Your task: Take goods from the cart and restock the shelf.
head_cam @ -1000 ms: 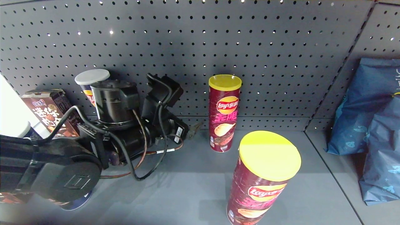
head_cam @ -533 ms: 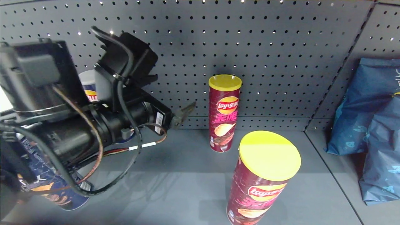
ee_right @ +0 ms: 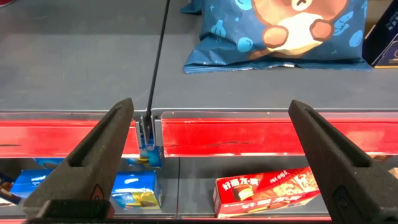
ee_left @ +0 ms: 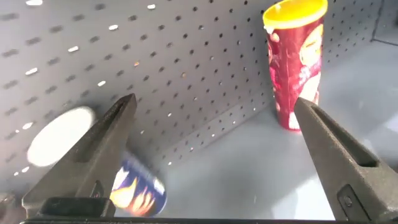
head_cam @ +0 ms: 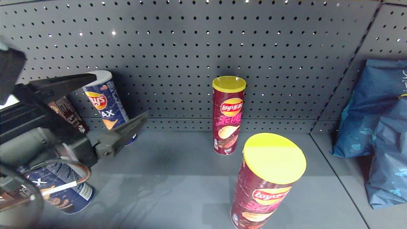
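The left gripper is spread wide, holding nothing, just beside the blue chip can. The can sits near the shelf's back left corner (its spot, I think), so nothing needs to hold it.

back can: maroon, yellow lid
front can: maroon, yellow lid
leaning can: navy, white lid
bags: blue, pale blue prints
back panel: dark grey, dotted with holes
shelf: grey
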